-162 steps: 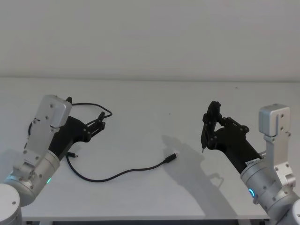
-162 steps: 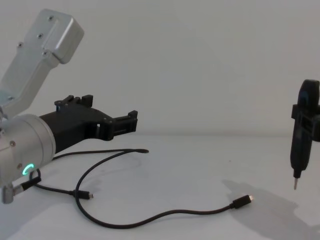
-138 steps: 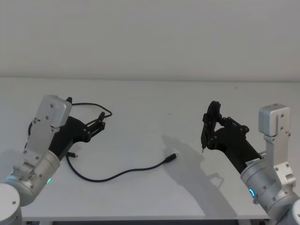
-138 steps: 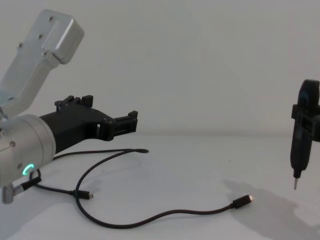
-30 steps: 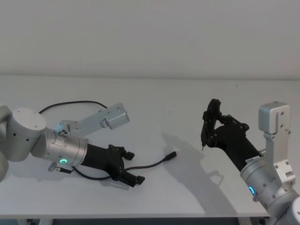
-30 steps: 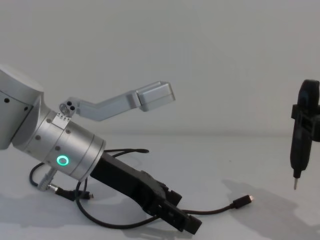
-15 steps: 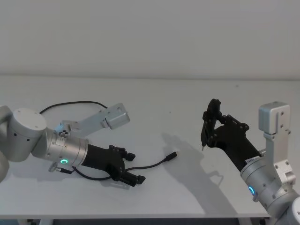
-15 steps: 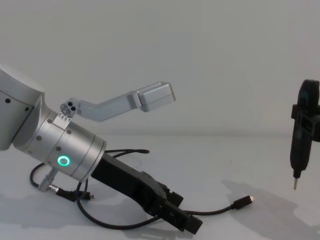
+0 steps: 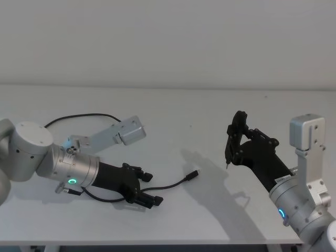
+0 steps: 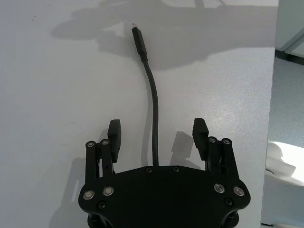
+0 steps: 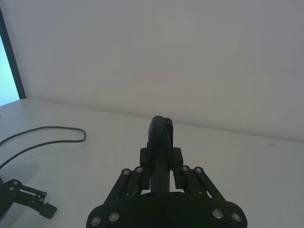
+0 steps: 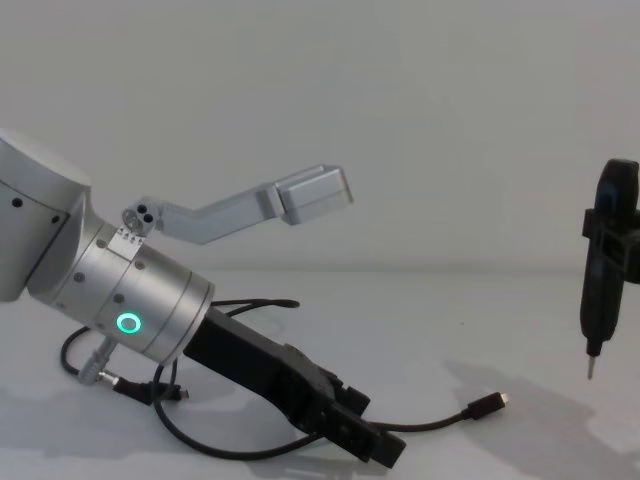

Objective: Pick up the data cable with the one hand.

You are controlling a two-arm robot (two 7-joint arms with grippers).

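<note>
The data cable (image 9: pixel 170 184) lies on the white table (image 9: pixel 173 105), its metal-tipped plug (image 9: pixel 194 173) pointing toward the middle. The one hand, my left gripper (image 9: pixel 149 189), is low over the cable's middle stretch and open. In the left wrist view the cable (image 10: pixel 151 90) runs between the two spread fingers (image 10: pixel 114 134) without touching either pad, and the plug (image 10: pixel 137 35) lies ahead. The chest view shows the left gripper (image 12: pixel 375 440) close to the tabletop and the plug (image 12: pixel 492 403) beyond it. My right gripper (image 9: pixel 231 149) holds a black screwdriver-like tool upright above the table's right part.
The rest of the data cable loops on the table behind my left arm. The wrist's silver camera bracket (image 9: pixel 128 130) juts above the gripper. The table's front edge (image 9: pixel 173 243) is close to the left gripper.
My left arm has swung from the back left down to the cable's middle, its open fingers now astride it. In the last half second it barely moved. The right arm stayed put.
</note>
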